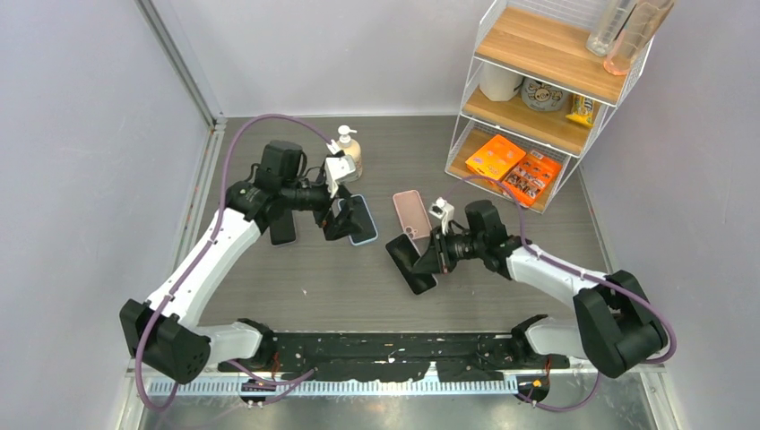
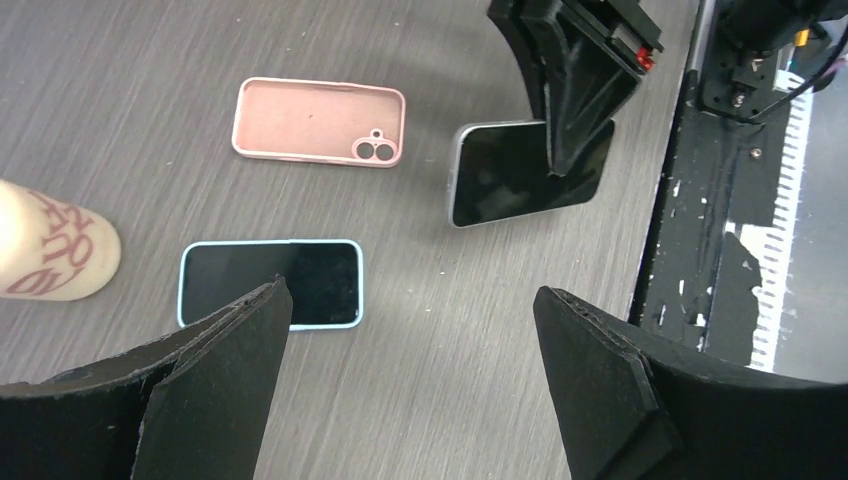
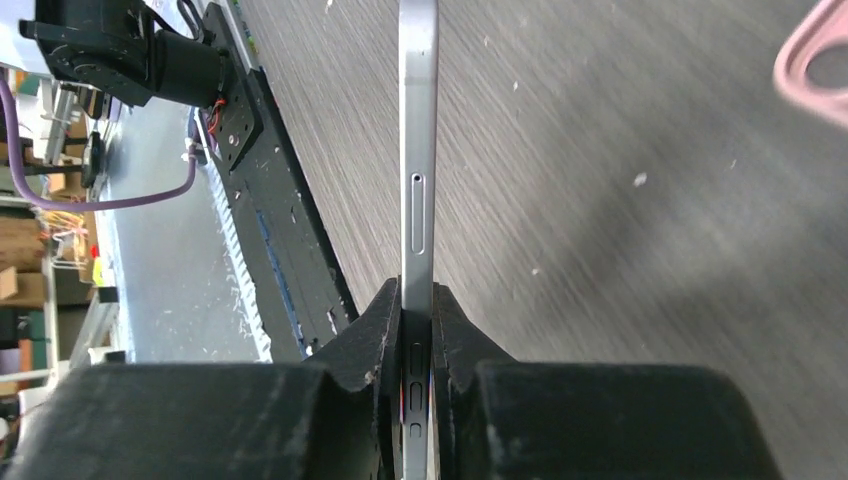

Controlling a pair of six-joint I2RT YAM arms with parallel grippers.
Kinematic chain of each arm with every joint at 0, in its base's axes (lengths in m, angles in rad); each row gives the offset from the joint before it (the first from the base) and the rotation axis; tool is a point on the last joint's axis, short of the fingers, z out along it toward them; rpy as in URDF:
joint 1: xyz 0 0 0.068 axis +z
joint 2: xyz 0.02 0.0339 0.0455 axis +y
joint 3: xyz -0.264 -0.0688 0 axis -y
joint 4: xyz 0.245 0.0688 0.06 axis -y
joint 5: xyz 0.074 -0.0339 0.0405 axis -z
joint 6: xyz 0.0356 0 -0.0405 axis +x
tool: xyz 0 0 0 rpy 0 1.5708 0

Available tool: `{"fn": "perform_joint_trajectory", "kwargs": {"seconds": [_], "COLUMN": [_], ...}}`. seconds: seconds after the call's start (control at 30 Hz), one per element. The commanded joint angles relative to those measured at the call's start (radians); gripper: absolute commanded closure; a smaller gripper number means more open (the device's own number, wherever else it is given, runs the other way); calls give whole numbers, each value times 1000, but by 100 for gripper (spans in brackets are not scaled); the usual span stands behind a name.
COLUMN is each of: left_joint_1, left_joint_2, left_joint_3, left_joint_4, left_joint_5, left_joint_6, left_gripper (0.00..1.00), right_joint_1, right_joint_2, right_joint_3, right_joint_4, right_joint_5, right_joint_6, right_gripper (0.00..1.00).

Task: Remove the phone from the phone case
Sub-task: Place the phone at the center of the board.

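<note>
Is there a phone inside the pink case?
No, the left wrist view shows the pink case lying empty, its bare inner side and camera cutout facing up.

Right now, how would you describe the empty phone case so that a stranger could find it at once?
From the wire shelf at the far right, look left to the table's middle. The pink case lies flat there, beyond the bare phone that the right gripper holds. It alone is pink and empty, its camera holes open.

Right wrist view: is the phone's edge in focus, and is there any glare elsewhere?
Right wrist: phone edge sharp, side details readable; pink case in the corner blurred. Left wrist: faint reflections on that phone's screen, otherwise crisp. Top external: even light, soft shadows only.
</note>
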Motion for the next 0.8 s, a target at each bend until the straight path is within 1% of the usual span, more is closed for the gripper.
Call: {"fn": "perform_joint_trajectory", "kwargs": {"seconds": [0.0,0.2,0.43,0.57,0.77], "left_joint_1": [0,0,0,0,1], "left_joint_2": [-29,-46,-70,-79,-96], "left_joint_3": [41,11,-15,-26,-55], "left_joint_4": [-33,-29,0,-7,0], "left_joint_5": [-57,-66,-69,-74,-77], "left_joint_6": [23,-3,-18,-8,0], "left_gripper": [0,0,0,0,1], "right_joint_1": [6,2,-42,-81,-118], "right_joint_2": [-32,31,80,106,143], "right_joint_3": [-86,-132,-150,-156,-144], "right_joint_4": [221,234,238,228,205], "right_joint_5": [28,84,128,160,185], "right_joint_6": [156,199,229,228,215], "right_gripper": [95,95,94,91,78]}}
